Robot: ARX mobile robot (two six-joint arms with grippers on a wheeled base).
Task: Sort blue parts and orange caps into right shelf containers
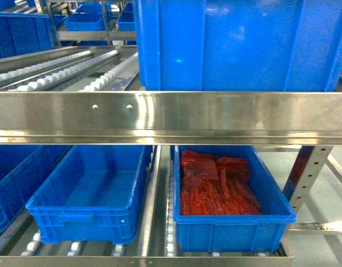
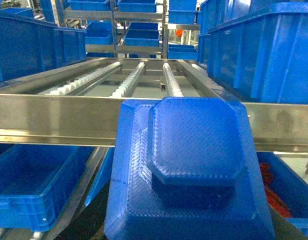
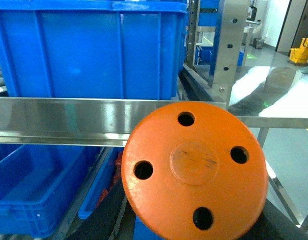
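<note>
Grippers: neither shows in any view, both are closed around something; a blue part (image 2: 194,165) fills the left wrist view, an orange cap (image 3: 194,167) the right, both before the shelf rail (image 1: 171,114), presumably carried. Lower containers: left crate (image 1: 87,194) looks empty, right crate (image 1: 232,222) holds red pieces. Judged early: both items remain undelivered.

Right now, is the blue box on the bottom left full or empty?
Empty. The lower-left crate shows only its bare blue floor, while the crate beside it holds red pieces.
</note>
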